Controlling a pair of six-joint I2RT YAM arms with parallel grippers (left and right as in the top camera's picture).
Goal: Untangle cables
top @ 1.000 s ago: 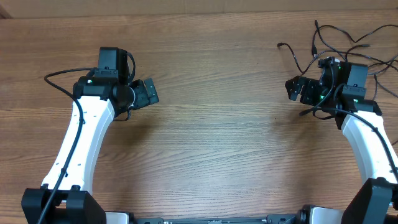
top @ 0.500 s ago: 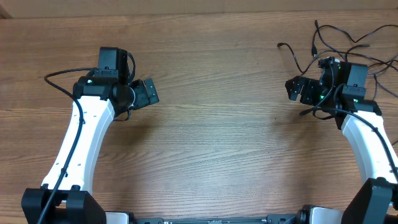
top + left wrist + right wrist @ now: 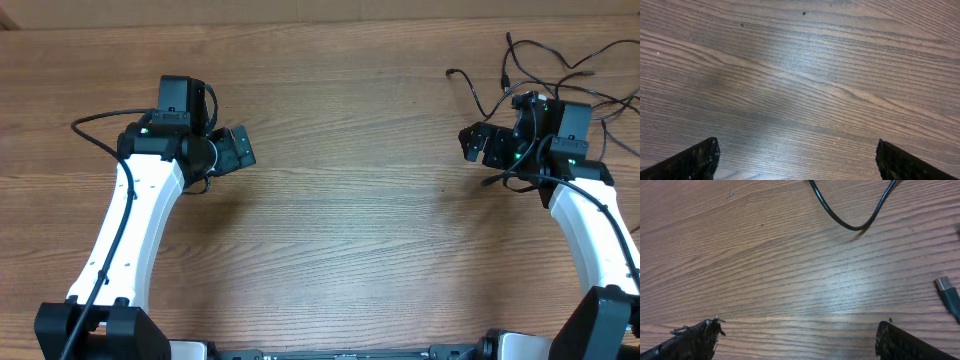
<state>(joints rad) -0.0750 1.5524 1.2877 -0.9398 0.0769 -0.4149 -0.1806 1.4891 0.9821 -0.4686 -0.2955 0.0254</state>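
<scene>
Nothing moved | left fingers (image 3: 696, 160) wide, empty | right fingers (image 3: 692, 341) wide, empty | cables (image 3: 852, 228) lay tangled, untouched; untangling not begun.

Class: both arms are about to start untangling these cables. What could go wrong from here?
1. The cables lie right beside the right arm's own wiring. The open right gripper might snag the wrong wire.
2. The tangle runs off the overhead view's right edge, so pulling could tighten strands nobody can see.
3. The open left gripper is far across the table. One-handed pulling may just drag the bundle.
</scene>
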